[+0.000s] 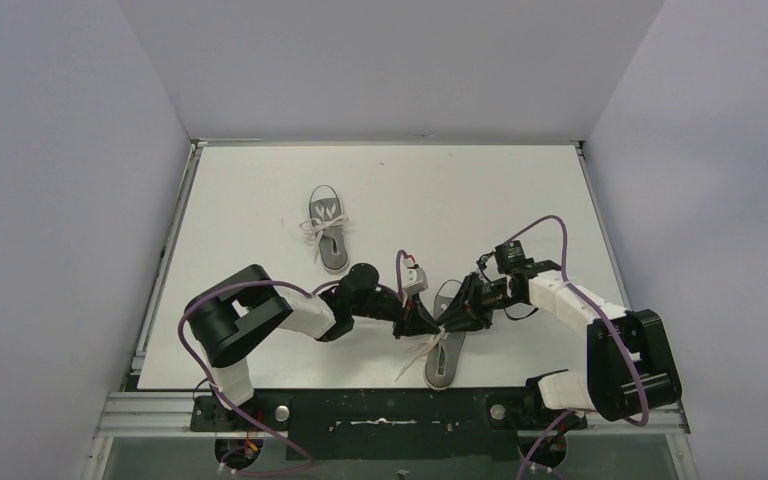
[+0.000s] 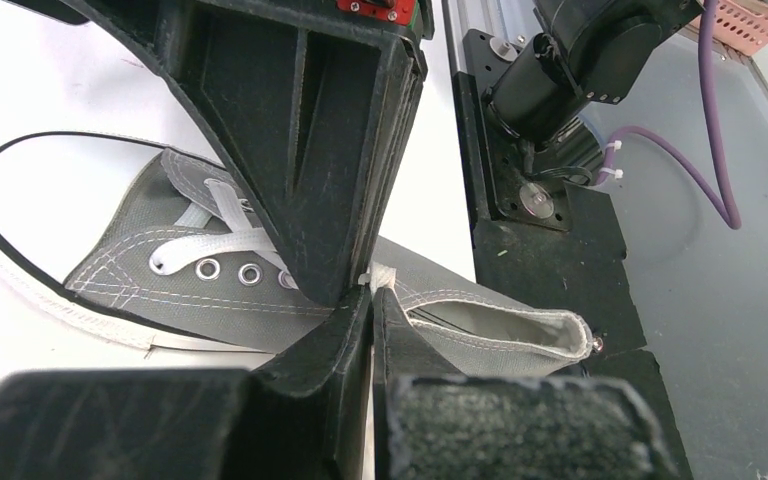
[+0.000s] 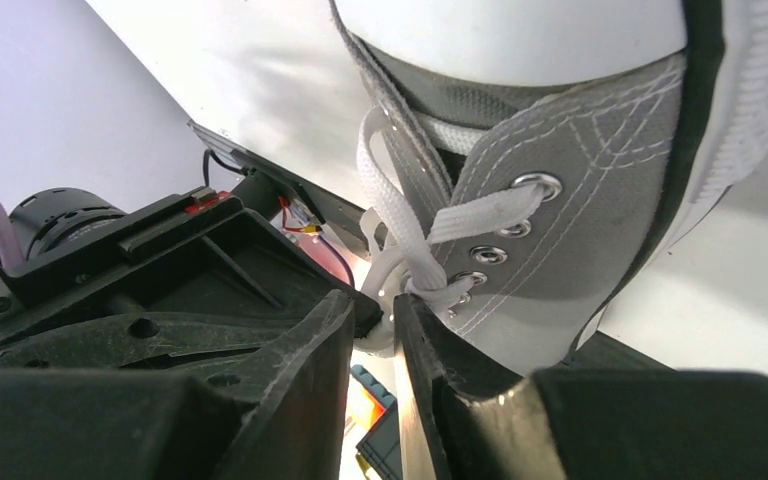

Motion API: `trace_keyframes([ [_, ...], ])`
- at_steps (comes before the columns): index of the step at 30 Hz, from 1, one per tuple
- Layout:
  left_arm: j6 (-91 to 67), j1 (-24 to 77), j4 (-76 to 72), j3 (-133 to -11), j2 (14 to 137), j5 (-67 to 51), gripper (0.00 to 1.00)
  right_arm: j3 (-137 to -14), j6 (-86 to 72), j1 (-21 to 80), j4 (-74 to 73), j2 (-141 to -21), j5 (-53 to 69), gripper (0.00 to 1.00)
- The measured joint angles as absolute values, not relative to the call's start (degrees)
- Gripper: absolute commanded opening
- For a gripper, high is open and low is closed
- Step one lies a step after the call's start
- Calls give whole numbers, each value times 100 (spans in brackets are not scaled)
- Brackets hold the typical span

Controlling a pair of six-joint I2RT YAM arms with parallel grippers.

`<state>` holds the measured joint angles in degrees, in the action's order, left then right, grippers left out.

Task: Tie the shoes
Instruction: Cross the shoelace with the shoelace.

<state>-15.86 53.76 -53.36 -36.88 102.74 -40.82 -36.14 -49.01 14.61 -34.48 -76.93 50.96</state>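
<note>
**Left jaws clenched on lace (image 3: 407, 243) of near shoe (image 1: 442, 370)**

Left jaws were pressed tight together. A stub of white lace showed at their tips, just beside the eyelets (image 2: 228, 270), so it seemed pinched there. Right jaws stood part open around the lace where it bunched at the lower eyelets; so wide a gap doesn't suit a grip on a thin strand.

Seen from above, the left arm (image 1: 300, 312) stretched in from 9 o'clock and the right arm (image 1: 560, 295) from 3 o'clock. They met over the shoe's throat, likely so each could pull a strand against the other.

That shoe lay at 6 o'clock on the table (image 1: 260, 190), toe toward 12, loose ends trailing toward 7. The far shoe (image 1: 327, 232) sat well apart at 11 o'clock, its bow seemingly made.
</note>
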Motion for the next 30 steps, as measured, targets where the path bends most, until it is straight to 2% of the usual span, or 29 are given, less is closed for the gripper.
trace_keyframes([
  [11, -1605, 5415, -5341, -3688, 10274, -4141, 0, -3433, -5085, 1459, -3326, -7395, 5155, 27],
  [19, -1632, 5441, -5339, -3688, 10274, -4180, 0, -3341, -5105, 1457, -3343, -7288, 5157, 22],
  [22, -1632, 5441, -5336, -3688, 10274, -4180, 0, -3341, -5131, 1457, -3347, -7288, 5155, 17],
  [27, -1636, 5441, -5330, -3688, 10274, -4182, 0, -3336, -5175, 1468, -3361, -7253, 5129, 0],
  [30, -1651, 5441, -5334, -3688, 10274, -4182, 0, -3315, -5210, 1468, -3391, -7161, 5081, 0],
])
